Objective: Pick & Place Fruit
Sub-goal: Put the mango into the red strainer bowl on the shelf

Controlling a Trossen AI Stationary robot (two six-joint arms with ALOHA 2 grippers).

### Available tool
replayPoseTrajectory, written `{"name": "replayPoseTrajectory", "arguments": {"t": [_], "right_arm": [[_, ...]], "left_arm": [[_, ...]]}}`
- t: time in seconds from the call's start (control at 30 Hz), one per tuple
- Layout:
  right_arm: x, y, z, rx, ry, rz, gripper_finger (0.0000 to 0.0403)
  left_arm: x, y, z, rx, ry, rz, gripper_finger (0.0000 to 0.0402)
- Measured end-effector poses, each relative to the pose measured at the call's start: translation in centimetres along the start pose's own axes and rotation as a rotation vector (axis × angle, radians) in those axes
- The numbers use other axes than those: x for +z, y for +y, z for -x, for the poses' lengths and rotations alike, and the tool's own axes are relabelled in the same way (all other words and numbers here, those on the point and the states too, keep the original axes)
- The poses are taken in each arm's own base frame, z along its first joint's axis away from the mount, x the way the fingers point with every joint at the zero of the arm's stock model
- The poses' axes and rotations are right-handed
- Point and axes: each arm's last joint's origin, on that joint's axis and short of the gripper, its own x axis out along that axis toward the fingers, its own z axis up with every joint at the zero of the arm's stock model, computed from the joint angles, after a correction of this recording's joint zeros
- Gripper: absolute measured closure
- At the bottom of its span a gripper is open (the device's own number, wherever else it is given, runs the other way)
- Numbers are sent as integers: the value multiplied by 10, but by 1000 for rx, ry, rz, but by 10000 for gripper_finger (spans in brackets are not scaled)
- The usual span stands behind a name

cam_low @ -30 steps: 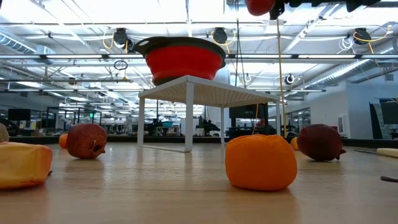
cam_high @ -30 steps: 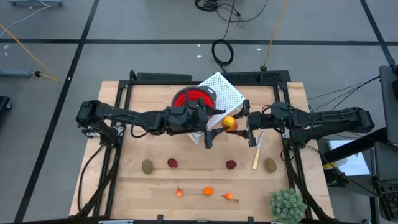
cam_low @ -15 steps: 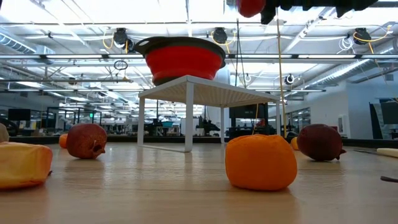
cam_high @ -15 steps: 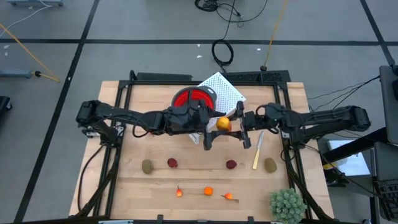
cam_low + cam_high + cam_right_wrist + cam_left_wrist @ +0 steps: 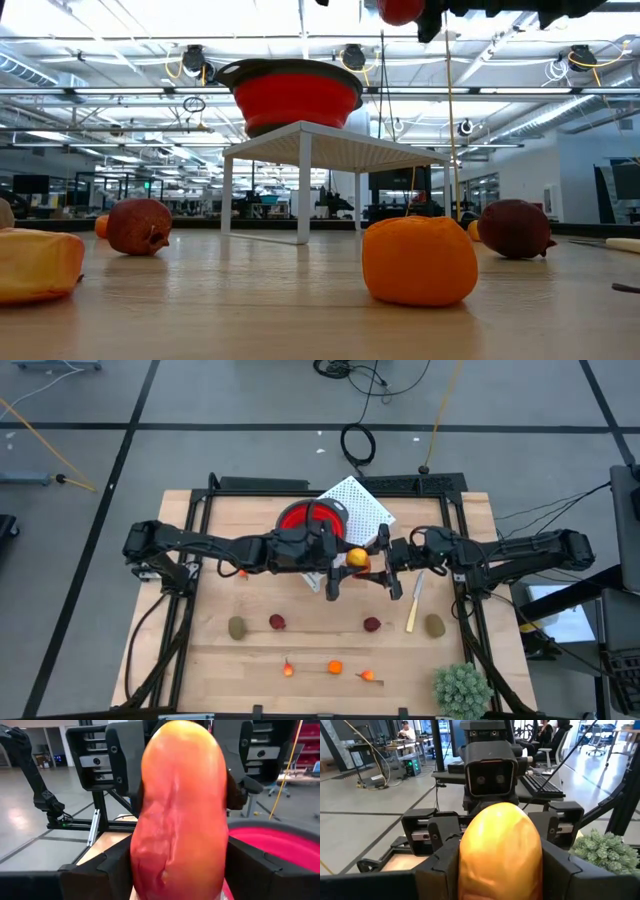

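A red-orange fruit [image 5: 356, 558] with a yellow side hangs in the air near the table's middle, between both grippers. My left gripper [image 5: 340, 564] reaches in from the table's left and my right gripper [image 5: 381, 566] from the right; they face each other across the fruit. The low view shows the fruit [image 5: 400, 9] high above the table. A red bowl [image 5: 305, 518] sits on a white perforated stand [image 5: 360, 508] just beyond. Two olive ovals [image 5: 237, 628], [image 5: 435, 625], two dark red balls [image 5: 277, 622], [image 5: 372, 625] and small orange pieces [image 5: 335, 667] lie on the table. My left gripper [image 5: 500, 870] has the fruit's yellow flank [image 5: 470, 857] between its two fingers [image 5: 442, 862], which lie against both sides, coming level from the table's left. The fruit is lifted clear of the table. My right gripper [image 5: 180, 865] pinches the fruit's red flank [image 5: 145, 852] between its two fingers [image 5: 115, 865], coming level from the table's right. The fruit stands upright in the hold, clear of the table.
A knife with a pale yellow handle [image 5: 413, 605] lies below the right gripper. A spiky green plant ball [image 5: 462, 688] stands at the near right corner. One small orange piece [image 5: 243, 573] lies under the left arm. Bare wood shows between the fruit rows.
My right gripper has carried the fruit a short way toward the table's left, bringing it between my left gripper's fingers, and is still moving slowly. The fruit has stayed in the air.
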Motion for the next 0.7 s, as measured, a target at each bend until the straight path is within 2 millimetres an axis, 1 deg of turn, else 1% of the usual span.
{"name": "replayPoseTrajectory", "arguments": {"t": [0.23,0.4,0.5,0.57,0.7], "right_arm": [[-2,0,5,32,58,-63,119],[-2,-2,15,10,103,-73,111],[1,-2,26,-23,134,-83,111],[3,-1,35,-50,147,-84,111],[7,1,52,-76,167,-74,114]], "left_arm": [[-1,0,0,27,9,-47,210],[0,1,1,63,9,-56,220],[6,4,6,100,-6,-65,220],[14,7,13,146,-23,-57,215],[29,11,27,189,-74,23,210]]}}
